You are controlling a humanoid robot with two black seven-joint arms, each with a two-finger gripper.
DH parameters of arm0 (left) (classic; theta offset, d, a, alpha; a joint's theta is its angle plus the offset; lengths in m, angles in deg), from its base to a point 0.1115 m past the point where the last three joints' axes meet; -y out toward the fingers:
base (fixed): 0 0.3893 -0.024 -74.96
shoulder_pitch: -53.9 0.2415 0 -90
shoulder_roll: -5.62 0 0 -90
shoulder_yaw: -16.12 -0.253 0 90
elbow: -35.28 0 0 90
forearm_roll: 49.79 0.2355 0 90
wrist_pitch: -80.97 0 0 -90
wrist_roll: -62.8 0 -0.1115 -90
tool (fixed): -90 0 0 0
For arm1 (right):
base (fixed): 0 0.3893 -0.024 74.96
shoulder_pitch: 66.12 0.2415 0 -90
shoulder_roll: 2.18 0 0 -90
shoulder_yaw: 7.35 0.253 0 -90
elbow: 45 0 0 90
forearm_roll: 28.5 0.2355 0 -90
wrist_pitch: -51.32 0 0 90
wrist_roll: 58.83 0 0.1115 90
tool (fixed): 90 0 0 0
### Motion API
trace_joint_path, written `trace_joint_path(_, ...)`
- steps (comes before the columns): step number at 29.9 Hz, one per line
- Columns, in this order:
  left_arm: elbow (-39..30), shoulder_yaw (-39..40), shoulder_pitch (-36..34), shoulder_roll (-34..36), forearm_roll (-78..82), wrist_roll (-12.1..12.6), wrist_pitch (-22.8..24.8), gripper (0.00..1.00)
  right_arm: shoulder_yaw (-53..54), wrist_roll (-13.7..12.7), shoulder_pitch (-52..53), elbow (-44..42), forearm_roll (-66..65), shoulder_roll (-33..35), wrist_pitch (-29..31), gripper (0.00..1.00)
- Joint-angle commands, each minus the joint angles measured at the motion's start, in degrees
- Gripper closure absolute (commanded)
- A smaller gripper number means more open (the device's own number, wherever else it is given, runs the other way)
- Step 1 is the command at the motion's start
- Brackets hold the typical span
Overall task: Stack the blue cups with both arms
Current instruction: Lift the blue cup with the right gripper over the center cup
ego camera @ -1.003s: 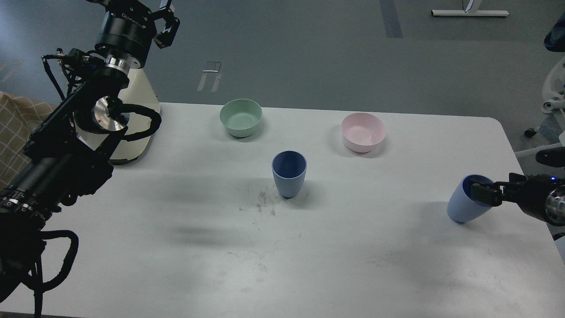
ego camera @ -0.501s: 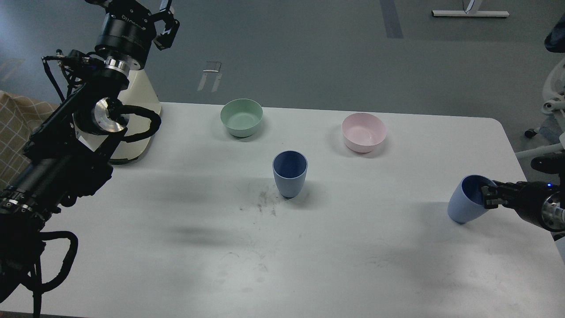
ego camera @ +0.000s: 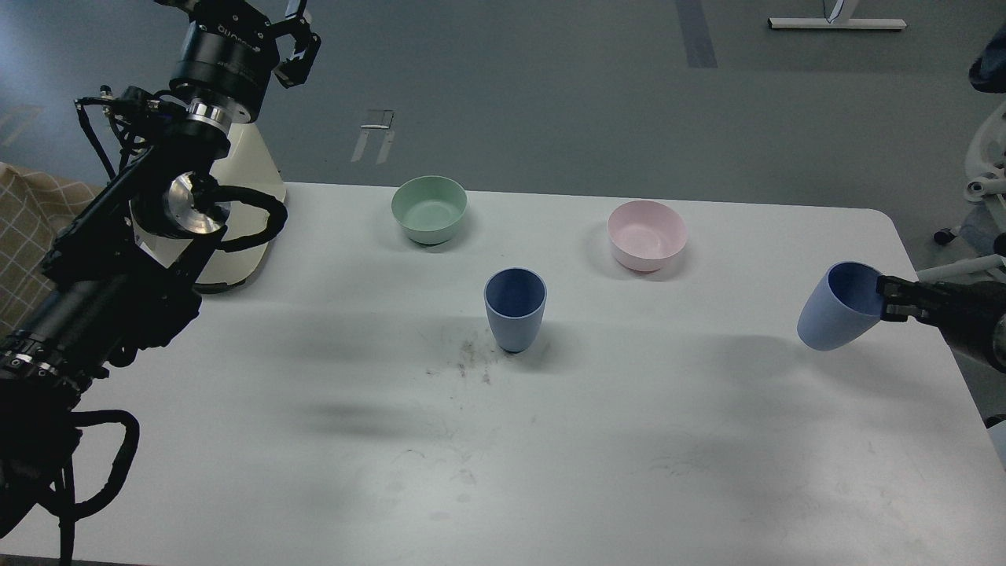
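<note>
The blue cup at the right [ego camera: 835, 310] has just come up off the surface [ego camera: 503, 440]: a second ago its base rested there, and now it hangs clear, tilted with its mouth turned toward the arm. The right gripper [ego camera: 888, 299] is clamped on the rim, one finger inside the mouth and the other outside. That means the pick-up looks done and the carry can begin.

The second blue cup [ego camera: 515, 309] stands upright and untouched, well to the left of that gripper, mouth open to receive. A pink bowl [ego camera: 647, 234] sits between the two and farther back; a green bowl [ego camera: 429, 208] lies to its left.

The left gripper [ego camera: 295, 43] hangs high, far from both cups, its fingers apart and empty, unchanged.
</note>
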Motion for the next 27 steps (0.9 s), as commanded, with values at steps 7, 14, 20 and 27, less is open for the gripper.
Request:
trace_joint_path(7,0.0,0.0,-0.3,-0.1,0.1,0.1,0.0,0.03,1.9,-2.1,13.6,5.2,10.1,-5.7,0.0,1.00)
trace_joint_path(14,0.0,0.0,0.1,0.2,0.1,1.3,0.2,0.02,-11.1,-10.7,23.7,4.4,9.5,-21.7,0.0,1.00)
trace_joint_path(20,0.6,0.4,0.3,0.4,-0.3,1.8,0.7,0.02,-22.4,-11.9,30.0,0.9,5.8,-30.0,0.0,1.00)
trace_joint_path(27,0.6,0.5,0.1,0.3,-0.2,1.8,0.7,0.02,-26.3,-12.0,32.5,-3.2,2.5,-34.6,0.0,1.00)
